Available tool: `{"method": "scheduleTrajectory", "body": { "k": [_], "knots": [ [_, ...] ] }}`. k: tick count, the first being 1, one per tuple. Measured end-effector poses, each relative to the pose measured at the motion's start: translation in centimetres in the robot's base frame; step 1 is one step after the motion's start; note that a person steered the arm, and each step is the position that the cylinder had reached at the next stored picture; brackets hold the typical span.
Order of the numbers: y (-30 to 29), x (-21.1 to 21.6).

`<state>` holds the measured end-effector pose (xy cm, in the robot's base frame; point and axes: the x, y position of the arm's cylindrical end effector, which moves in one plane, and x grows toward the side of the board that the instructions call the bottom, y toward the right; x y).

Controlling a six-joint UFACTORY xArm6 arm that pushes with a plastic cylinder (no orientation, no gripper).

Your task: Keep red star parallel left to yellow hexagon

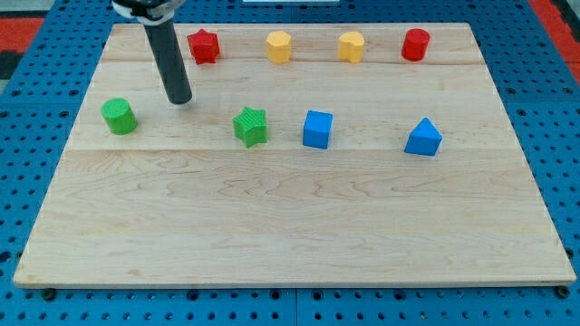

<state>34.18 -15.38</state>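
The red star (pixel 204 45) lies near the view's top, left of centre. The yellow hexagon (pixel 279 46) lies to its right in the same row, with a gap between them. A second yellow block (pixel 352 46), shape unclear, lies further right in that row. My tip (pixel 180 98) rests on the board below and slightly left of the red star, apart from it. It stands between the green cylinder (pixel 119 117) and the green star (pixel 251 126).
A red cylinder (pixel 415 44) ends the top row at the right. A blue cube (pixel 317 129) and a blue triangular block (pixel 423 138) lie in the middle row. The wooden board (pixel 290 226) sits on a blue pegboard table.
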Motion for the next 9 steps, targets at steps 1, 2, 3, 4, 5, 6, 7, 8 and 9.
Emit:
{"method": "scheduleTrajectory", "body": {
  "k": [1, 2, 3, 4, 5, 6, 7, 8, 9],
  "knots": [
    [0.0, -2.2],
    [-0.2, -2.2],
    [-1.8, -2.2],
    [-2.1, -4.0],
    [-2.8, -8.8],
    [-0.9, -10.1],
    [1.2, -9.8],
    [2.5, -9.6],
    [4.5, -10.0]
  ]
}}
